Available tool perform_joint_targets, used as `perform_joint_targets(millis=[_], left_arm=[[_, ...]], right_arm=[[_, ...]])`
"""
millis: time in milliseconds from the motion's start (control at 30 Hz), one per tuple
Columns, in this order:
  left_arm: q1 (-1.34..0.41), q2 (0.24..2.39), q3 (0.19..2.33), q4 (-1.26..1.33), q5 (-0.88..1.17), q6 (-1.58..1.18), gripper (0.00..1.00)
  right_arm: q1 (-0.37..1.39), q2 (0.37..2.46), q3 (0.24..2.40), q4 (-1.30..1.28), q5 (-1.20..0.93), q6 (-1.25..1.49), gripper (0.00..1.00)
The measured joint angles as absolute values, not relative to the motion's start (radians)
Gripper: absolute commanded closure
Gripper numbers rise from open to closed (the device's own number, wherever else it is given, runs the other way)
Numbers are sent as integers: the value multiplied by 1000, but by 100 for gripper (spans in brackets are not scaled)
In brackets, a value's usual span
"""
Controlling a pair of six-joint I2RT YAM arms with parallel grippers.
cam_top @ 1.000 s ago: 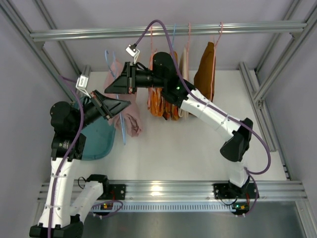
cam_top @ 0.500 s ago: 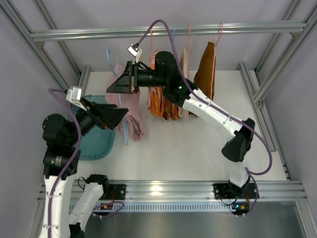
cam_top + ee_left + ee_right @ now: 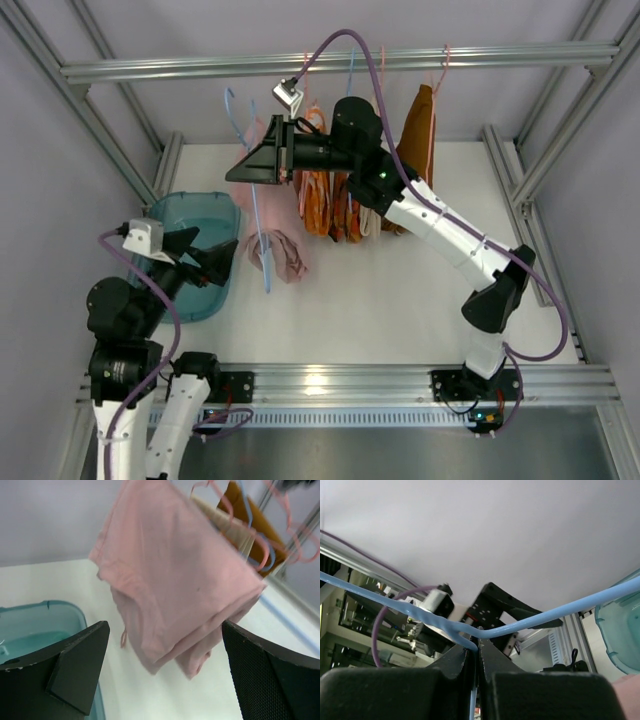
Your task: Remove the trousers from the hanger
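My right pincer [image 3: 476, 654] pinched the blue hanger [image 3: 545, 614] — left pincer [image 3: 167, 667] spread. The pink trousers [image 3: 170, 580] looked soft, light; the dangling hem seemed my best hold.

1. Two arms of white shell links [image 3: 440, 225] joined by bulky black joint housings [image 3: 495, 300].
2. A purple cable [image 3: 548, 310] loops along each arm to a small white camera box [image 3: 288, 95].
3. The left claw [image 3: 212, 252] and right claw [image 3: 240, 172] are matt black, with broad wedge-shaped fingers [image 3: 75, 665].
4. One inner pad [image 3: 270, 680] is finely dotted.
5. A tiny green light [image 3: 383, 178] shows on the right arm.
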State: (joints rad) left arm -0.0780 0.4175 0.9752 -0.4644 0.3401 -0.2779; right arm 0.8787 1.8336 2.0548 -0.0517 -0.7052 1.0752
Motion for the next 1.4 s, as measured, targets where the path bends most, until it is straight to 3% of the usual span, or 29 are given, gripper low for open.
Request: perform_joint_targets(millis=[233,500,833,1400], left_arm=[[-78,253,728,-381,494,-53,2],[-78,241,618,-152,564,-1,3],[-78,343,591,68,578,-46,1],[-78,330,581,112,643,63,1]], right_arm=[[878,1834,2055,-52,-705,1077,100],[879,1834,2055,-51,-713,1082,100],[881,1835,2058,-50,-717,1097,100],[896,1877,2091,-47,-716,1103,100]])
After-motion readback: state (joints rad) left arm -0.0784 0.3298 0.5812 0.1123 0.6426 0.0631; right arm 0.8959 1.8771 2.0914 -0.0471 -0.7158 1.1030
